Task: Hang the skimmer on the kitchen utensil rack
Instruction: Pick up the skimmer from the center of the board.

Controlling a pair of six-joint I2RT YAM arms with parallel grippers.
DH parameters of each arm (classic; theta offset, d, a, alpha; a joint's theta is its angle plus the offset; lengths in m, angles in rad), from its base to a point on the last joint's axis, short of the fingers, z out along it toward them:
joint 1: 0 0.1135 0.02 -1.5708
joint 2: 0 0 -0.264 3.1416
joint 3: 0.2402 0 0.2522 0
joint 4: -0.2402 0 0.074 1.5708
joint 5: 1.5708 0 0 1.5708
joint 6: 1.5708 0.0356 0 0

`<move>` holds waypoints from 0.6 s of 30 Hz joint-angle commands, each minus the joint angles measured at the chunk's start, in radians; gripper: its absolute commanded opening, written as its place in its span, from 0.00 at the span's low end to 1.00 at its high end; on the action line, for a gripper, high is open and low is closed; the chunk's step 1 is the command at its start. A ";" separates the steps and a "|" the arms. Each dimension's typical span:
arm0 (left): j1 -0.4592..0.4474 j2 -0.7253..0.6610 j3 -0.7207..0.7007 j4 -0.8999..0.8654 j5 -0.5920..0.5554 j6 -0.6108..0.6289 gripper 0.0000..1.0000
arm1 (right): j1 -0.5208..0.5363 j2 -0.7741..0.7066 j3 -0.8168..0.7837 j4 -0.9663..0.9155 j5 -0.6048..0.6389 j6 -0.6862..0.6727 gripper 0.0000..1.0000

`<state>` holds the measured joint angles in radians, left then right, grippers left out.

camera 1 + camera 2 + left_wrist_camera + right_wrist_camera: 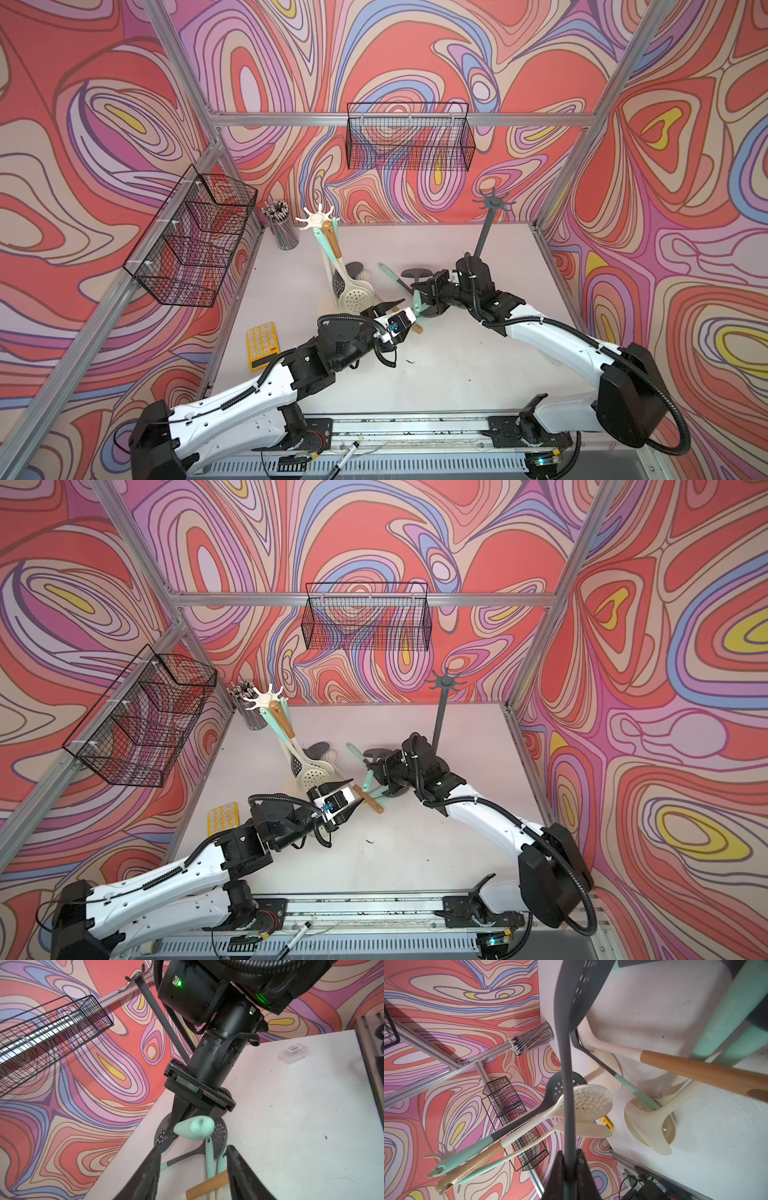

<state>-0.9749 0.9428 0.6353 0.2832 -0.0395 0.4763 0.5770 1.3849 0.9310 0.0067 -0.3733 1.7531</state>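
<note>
Sitting pinched at its thin grey neck, the skimmer [568, 1084] is held by the right gripper [569, 1153], whose fingers are pressed together on it, apparently clear of the table [457, 374]; its mint handle end [195, 1128], with the hanging hole, juts free. Just beside it the left gripper [193, 1148] stands spread over a wooden handle [207, 1186] among loose utensils [209, 1159], clamping nothing visible. A grip so far from the hole could let the skimmer pivot off line while being hung. The two grippers are close enough to clash, and the crowded cream rack [318, 218] could be knocked; the dark rack [492, 203] stands empty.
</note>
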 commanded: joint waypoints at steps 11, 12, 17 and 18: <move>0.137 0.067 0.064 0.102 0.185 0.028 0.32 | -0.019 0.095 0.038 0.222 -0.062 0.199 0.00; 0.136 0.074 0.068 0.095 0.195 0.034 0.32 | -0.019 0.097 0.038 0.225 -0.063 0.204 0.00; 0.137 0.099 0.091 0.052 0.221 0.051 0.38 | -0.019 0.112 0.036 0.247 -0.068 0.221 0.00; 0.137 0.104 0.092 0.053 0.216 0.055 0.38 | -0.019 0.116 0.037 0.256 -0.071 0.224 0.00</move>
<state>-0.8425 1.0389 0.6941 0.3386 0.1429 0.5011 0.5621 1.4902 0.9443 0.1989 -0.4343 1.8999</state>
